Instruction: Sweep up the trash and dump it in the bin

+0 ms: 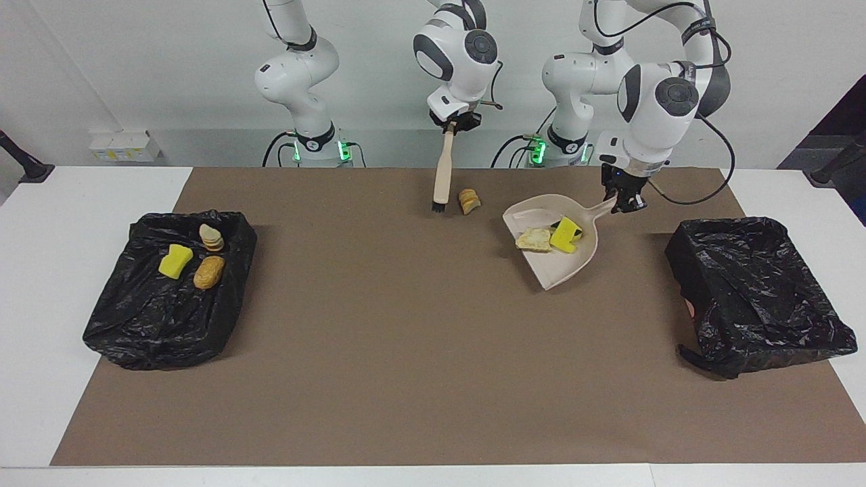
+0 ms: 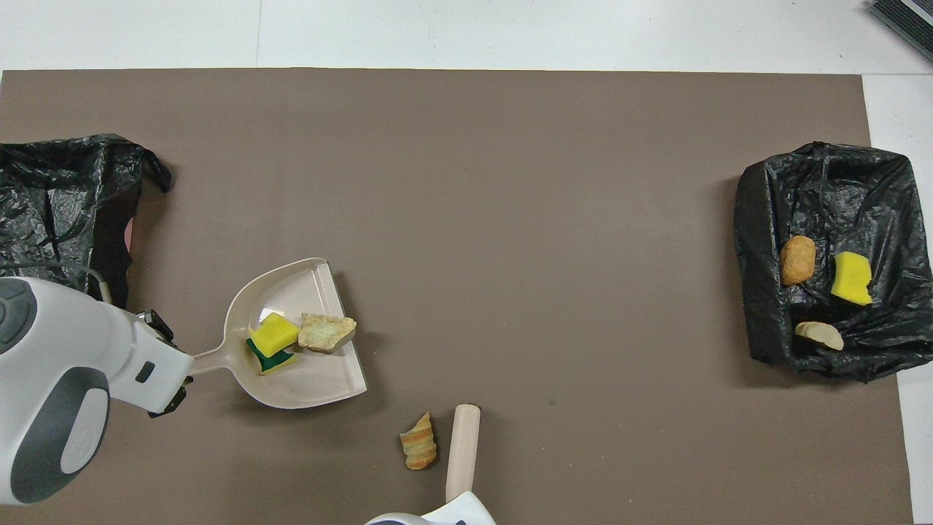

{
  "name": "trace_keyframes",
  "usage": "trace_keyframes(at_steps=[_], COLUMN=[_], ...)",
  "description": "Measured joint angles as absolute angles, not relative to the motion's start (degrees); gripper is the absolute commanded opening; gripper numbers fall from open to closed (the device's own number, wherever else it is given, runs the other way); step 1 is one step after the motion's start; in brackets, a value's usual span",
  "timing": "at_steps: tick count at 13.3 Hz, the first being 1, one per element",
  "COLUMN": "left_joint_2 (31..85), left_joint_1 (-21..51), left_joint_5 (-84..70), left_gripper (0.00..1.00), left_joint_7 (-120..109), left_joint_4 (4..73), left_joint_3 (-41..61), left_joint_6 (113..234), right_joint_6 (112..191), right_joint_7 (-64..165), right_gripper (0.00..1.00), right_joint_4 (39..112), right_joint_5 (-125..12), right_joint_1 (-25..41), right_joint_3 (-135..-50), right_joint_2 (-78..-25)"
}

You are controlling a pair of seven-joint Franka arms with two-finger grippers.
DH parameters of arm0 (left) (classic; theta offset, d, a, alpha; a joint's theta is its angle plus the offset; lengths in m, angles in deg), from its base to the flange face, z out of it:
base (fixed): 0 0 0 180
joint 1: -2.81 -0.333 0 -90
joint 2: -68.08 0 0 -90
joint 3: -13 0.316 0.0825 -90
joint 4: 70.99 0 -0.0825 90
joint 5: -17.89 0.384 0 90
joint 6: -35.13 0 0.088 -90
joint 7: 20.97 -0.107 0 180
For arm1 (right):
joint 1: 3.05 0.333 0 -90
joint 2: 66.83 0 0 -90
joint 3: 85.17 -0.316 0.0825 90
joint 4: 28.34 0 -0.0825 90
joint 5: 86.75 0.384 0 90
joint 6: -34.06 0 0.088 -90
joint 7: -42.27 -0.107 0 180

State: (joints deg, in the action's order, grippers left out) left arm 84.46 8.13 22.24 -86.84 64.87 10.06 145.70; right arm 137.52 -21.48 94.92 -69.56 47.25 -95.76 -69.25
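Observation:
My left gripper (image 1: pixel 626 202) (image 2: pixel 172 379) is shut on the handle of the beige dustpan (image 1: pixel 565 267) (image 2: pixel 306 383), held just over the mat. In the pan lie three pieces of trash, a yellow sponge chunk (image 1: pixel 564 234) (image 2: pixel 273 334), a green-and-yellow sponge chunk and a tan bread chunk (image 1: pixel 534 239) (image 2: pixel 327 332). My right gripper (image 1: pixel 452 125) is shut on the beige brush (image 1: pixel 442 172) (image 2: pixel 463 448), which hangs bristles down. A bread-like lump (image 1: pixel 469 201) (image 2: pixel 419 441) lies on the mat beside the bristles. A black-lined bin (image 1: pixel 758 291) (image 2: pixel 44 204) stands at the left arm's end.
A second black-lined bin (image 1: pixel 155 331) (image 2: pixel 758 219) at the right arm's end holds a yellow chunk (image 1: pixel 175 261), a tan-orange lump (image 1: pixel 209 271) and a pale piece (image 1: pixel 212 237). A brown mat (image 1: pixel 406 352) covers the table.

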Motion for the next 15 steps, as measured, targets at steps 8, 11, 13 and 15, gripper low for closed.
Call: trace_keyframes(at_steps=[8,11,13,15], left_joint_2=[87.67,88.10,88.65,89.01], left_joint_1=[8.37,9.76,10.37,10.98], left_joint_5=[26.83,26.84,26.86,26.87], left_gripper=[0.00,0.00,0.00,0.00], left_joint_7=[-92.38,-91.79,-90.49,-89.72], left_joint_4=[71.23,73.11,74.02,74.37], left_joint_3=[8.92,8.09,7.85,7.73], left_joint_6=[148.47,150.26,150.49,150.55], right_joint_6=[146.72,148.77,153.91,158.30], right_joint_7=[-29.29,-33.28,-33.37,-32.51], right_gripper=[0.00,0.00,0.00,0.00], right_joint_4=[95.41,95.53,95.69,95.67], right_joint_5=[-64.22,-62.98,-62.16,-61.03], right_joint_1=[51.19,50.92,49.33,47.33], right_joint_3=[-95.78,-95.58,-95.39,-95.31], right_joint_2=[-65.17,-64.89,-63.58,-61.68])
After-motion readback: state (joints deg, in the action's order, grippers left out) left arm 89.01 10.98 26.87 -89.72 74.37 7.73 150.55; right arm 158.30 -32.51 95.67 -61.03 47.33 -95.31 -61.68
